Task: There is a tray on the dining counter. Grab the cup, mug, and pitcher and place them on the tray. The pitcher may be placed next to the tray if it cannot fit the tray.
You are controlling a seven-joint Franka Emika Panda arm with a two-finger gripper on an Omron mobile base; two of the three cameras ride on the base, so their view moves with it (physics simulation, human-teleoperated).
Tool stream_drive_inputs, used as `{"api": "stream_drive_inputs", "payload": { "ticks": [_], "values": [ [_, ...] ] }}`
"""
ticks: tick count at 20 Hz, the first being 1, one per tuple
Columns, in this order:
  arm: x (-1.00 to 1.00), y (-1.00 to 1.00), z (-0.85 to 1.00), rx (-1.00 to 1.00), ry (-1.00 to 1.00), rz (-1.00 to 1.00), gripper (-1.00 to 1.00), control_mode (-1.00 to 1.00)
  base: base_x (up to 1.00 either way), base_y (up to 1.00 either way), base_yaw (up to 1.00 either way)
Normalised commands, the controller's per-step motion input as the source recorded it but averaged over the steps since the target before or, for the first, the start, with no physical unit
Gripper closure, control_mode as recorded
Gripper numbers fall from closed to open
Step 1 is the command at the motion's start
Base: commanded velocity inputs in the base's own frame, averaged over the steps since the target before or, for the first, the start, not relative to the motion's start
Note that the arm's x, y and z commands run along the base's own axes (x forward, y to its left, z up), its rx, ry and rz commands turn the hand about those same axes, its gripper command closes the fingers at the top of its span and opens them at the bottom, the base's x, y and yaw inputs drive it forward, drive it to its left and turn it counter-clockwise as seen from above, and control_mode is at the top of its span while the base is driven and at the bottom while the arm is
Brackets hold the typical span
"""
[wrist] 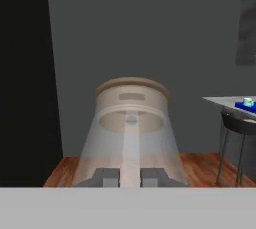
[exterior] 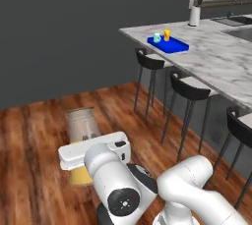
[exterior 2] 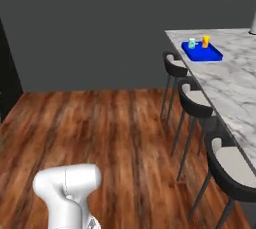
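My gripper (wrist: 131, 177) is shut on the pitcher (wrist: 131, 123), a clear glass carafe with a cork-brown lid, held close in front of the hand camera. In the left base view the pitcher (exterior: 82, 126) sticks out past my white hand, low over the wood floor and well short of the dining counter (exterior: 216, 57). The blue tray (exterior: 175, 47) lies near the counter's far corner. On it stand the teal mug (exterior: 157, 37) and the yellow cup (exterior: 167, 35), side by side. The right base view also shows the tray (exterior 2: 211, 55), mug (exterior 2: 192, 43) and cup (exterior 2: 205, 41).
Three dark stools (exterior: 189, 89) line the counter's near side. A white cylinder (exterior: 194, 16) and a sink (exterior: 237, 20) sit at the counter's back. Open wood floor (exterior 2: 115, 123) lies between me and the stools, with a dark wall behind.
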Motion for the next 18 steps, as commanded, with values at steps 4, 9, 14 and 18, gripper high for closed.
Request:
{"api": "stream_drive_inputs", "payload": {
  "ticks": [4,9,14,18],
  "values": [
    [0.00,0.00,0.00,0.00,0.00,0.00,1.00,1.00,1.00,0.61,-0.52],
    [0.00,0.00,0.00,0.00,0.00,0.00,1.00,1.00,1.00,0.60,-0.56],
    [0.00,0.00,0.00,0.00,0.00,0.00,1.00,1.00,0.92,0.69,-0.57],
    [0.00,0.00,0.00,0.00,0.00,0.00,1.00,1.00,0.60,0.92,-0.53]
  ]
}}
